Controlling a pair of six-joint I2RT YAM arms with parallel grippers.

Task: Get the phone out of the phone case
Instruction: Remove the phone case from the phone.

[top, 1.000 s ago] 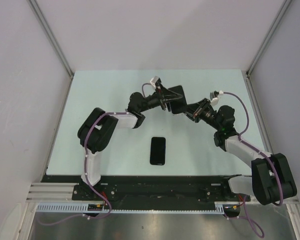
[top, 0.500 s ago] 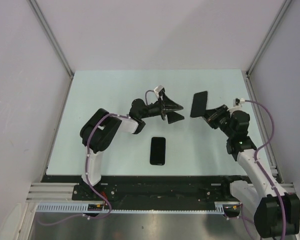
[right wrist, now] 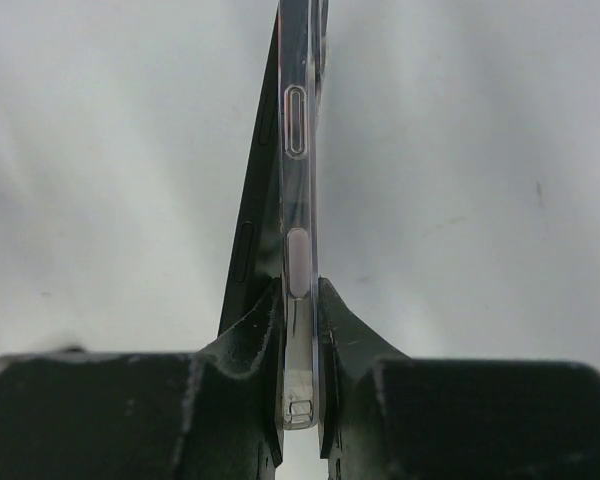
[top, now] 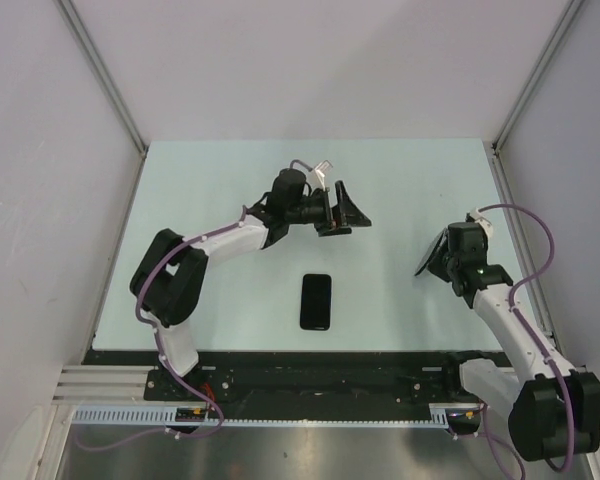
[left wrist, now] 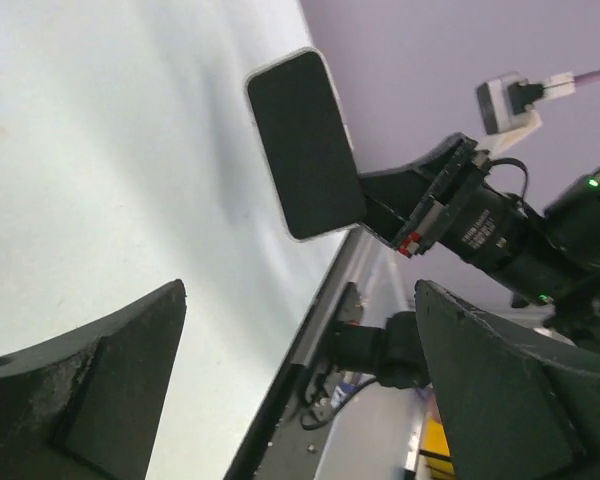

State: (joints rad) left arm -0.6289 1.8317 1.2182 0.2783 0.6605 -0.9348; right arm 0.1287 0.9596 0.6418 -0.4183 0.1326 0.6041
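Since a second ago the arms have drawn apart, the right gripper (top: 436, 262) pulling rightward, clamped on what seems the clear phone case (right wrist: 296, 150). Pale green table (top: 200, 180), grey walls (top: 280, 70). Left gripper (top: 346, 217) gapes wide mid-table; the phone (top: 316, 301) lies flat nearer, untouched.

A pale green desk (top: 200, 180) stands between plain white walls (top: 320, 60) at the back and both sides. Grey metal posts (top: 102, 75) run up the back corners; the light is even.
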